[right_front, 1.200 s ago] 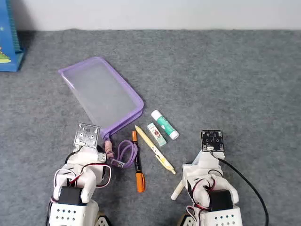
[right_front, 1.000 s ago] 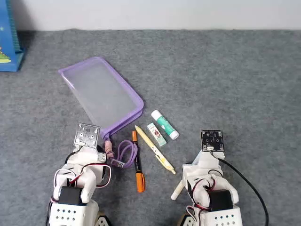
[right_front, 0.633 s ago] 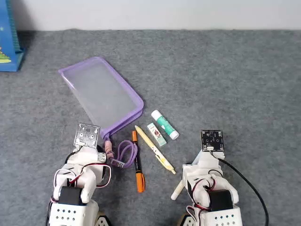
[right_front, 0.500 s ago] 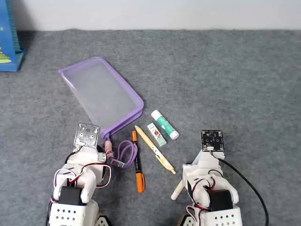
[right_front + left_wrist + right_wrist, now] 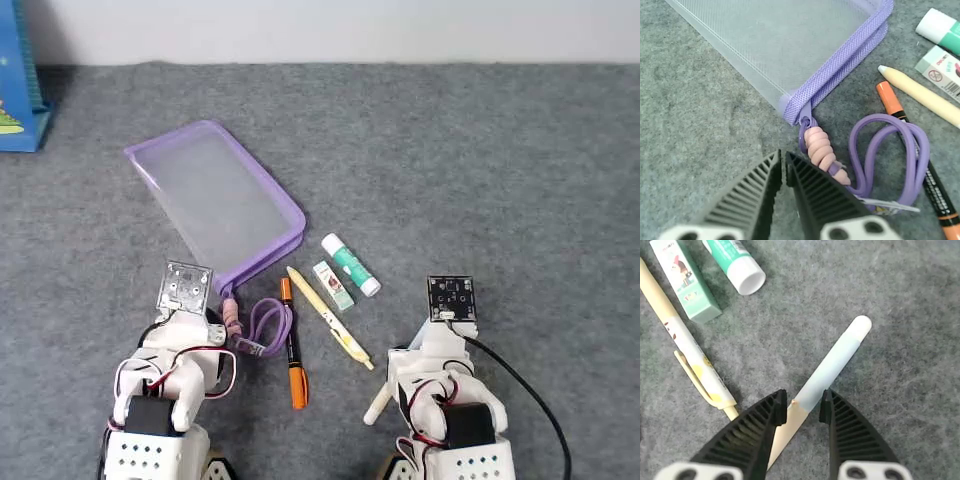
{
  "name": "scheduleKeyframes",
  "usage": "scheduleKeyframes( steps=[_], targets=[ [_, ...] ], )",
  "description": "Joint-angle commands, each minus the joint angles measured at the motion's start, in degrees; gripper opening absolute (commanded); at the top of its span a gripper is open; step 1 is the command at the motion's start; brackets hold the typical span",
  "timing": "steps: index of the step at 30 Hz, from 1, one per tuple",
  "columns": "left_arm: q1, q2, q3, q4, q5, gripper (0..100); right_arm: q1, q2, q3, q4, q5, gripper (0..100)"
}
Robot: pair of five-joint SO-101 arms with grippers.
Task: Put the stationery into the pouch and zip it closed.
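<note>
The clear purple-edged pouch (image 5: 215, 200) lies flat at the left middle of the grey carpet, with its pink zip pull (image 5: 822, 152) and purple strap loop (image 5: 890, 150) at the near corner. My left gripper (image 5: 781, 161) is shut and empty, just short of that pull. Right of the pouch lie an orange pen (image 5: 292, 345), a cream pen (image 5: 328, 315), an eraser (image 5: 333, 285) and a glue stick (image 5: 350, 265). A pale pen (image 5: 827, 367) lies on the carpet beside the right arm (image 5: 445, 395). My right gripper (image 5: 803, 402) is narrowly open, one finger on each side of it.
A blue box (image 5: 18, 90) stands at the far left edge by the white wall. The left arm (image 5: 170, 380) sits at the near edge beside the pouch's corner. Bare carpet stretches across the right half and the far side.
</note>
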Motion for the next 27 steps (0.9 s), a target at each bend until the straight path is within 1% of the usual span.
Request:
scheduleKeyframes(
  steps=[1,22,27],
  targets=[
    [0.18,-0.62,-0.57,0.09,-0.26,2,0.57,-0.57,0.97,0.22,0.62,12.2],
    [0.53,-0.62,-0.57,0.18,-0.26,2,0.57,-0.57,0.97,0.22,0.62,12.2],
    [-0.88,-0.62,-0.57,0.44,-0.26,2,0.57,-0.57,0.97,0.22,0.62,12.2]
  ],
)
